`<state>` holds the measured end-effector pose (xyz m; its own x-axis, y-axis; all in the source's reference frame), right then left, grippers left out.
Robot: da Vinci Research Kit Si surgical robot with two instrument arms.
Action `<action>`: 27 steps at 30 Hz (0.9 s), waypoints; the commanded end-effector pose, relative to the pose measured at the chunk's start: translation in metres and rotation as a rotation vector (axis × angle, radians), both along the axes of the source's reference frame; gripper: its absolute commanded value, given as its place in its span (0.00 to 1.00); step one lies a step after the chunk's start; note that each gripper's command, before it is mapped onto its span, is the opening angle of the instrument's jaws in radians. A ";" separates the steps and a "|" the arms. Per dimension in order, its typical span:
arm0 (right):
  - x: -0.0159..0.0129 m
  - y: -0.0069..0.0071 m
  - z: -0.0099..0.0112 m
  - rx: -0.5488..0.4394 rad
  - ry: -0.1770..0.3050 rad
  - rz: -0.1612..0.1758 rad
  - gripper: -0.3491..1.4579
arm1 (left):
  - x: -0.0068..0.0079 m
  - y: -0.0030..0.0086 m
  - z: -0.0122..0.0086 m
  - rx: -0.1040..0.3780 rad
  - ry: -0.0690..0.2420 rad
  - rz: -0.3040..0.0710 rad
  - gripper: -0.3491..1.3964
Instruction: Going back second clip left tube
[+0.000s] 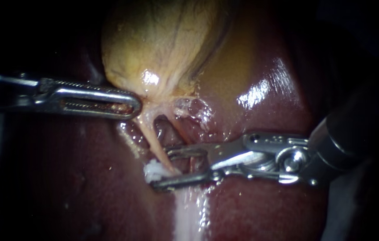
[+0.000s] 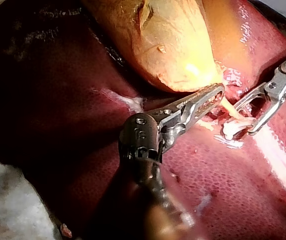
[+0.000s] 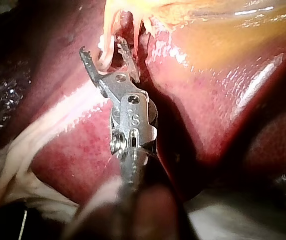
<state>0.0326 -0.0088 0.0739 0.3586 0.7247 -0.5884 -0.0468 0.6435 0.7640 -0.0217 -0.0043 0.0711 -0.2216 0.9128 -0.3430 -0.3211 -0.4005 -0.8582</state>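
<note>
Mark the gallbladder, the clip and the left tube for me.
gallbladder (image 1: 154, 44), endoscope view, middle of its yellow body.
clip (image 1: 153, 171), endoscope view, centre of the white lump at the tube's lower end.
left tube (image 1: 155, 142), endoscope view, mid-length of the pale strand.

We are seeing the yellow gallbladder (image 1: 162, 44) lying on the dark red liver (image 1: 269, 209), which is glistening wetly; a pale streak (image 1: 189, 221) is running down the liver's surface.
</note>
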 end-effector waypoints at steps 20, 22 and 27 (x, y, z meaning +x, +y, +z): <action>-0.0092 0.0053 -0.0055 -0.135 0.048 -0.046 0.47 | -0.0001 0.0000 0.0000 0.000 0.000 0.000 0.00; -0.0096 0.0055 -0.0056 -0.150 0.053 -0.051 0.47 | -0.0001 0.0000 0.0000 0.000 0.000 0.000 0.00; -0.0101 0.0055 -0.0057 -0.171 0.060 -0.059 0.47 | -0.0003 0.0000 0.0003 -0.001 0.001 -0.001 0.00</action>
<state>0.0225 -0.0032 0.0682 0.3580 0.5898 -0.7238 0.0379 0.7654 0.6424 -0.0220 -0.0043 0.0714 -0.2214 0.9124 -0.3442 -0.3211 -0.4015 -0.8577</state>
